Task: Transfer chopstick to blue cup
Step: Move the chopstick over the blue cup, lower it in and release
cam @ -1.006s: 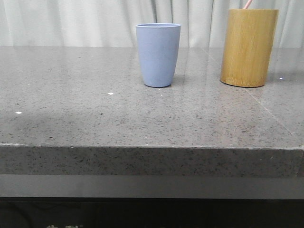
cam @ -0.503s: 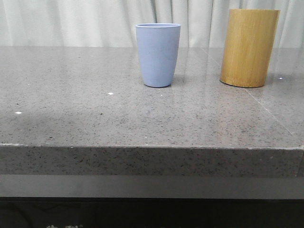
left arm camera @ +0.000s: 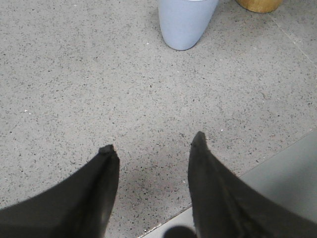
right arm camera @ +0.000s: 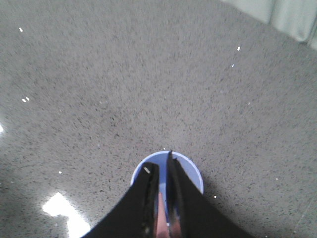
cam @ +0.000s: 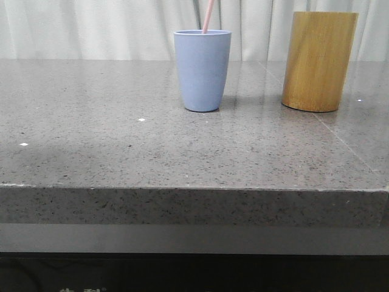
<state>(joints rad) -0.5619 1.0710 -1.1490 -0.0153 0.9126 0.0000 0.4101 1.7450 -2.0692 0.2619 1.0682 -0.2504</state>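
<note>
Front view: blue cup (cam: 202, 70) sits mid tabletop (cam: 121, 146), bamboo holder (cam: 318, 61) off to its right, and the pink chopstick (cam: 207, 16) pokes up out of the cup at a slight tilt.

Left wrist view: left gripper (left arm camera: 151, 147) w/ fingers wide apart, nothing in it, hovering near the cup.

Right wrist view: right gripper (right arm camera: 159, 163) directly over the cup, fingers nearly closed, pinching the chopstick btwn them.

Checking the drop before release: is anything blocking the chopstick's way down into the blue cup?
Nothing visible does. The right gripper holds the chopstick over the blue cup, its lower end already inside the cup. The bamboo holder stands apart.
</note>
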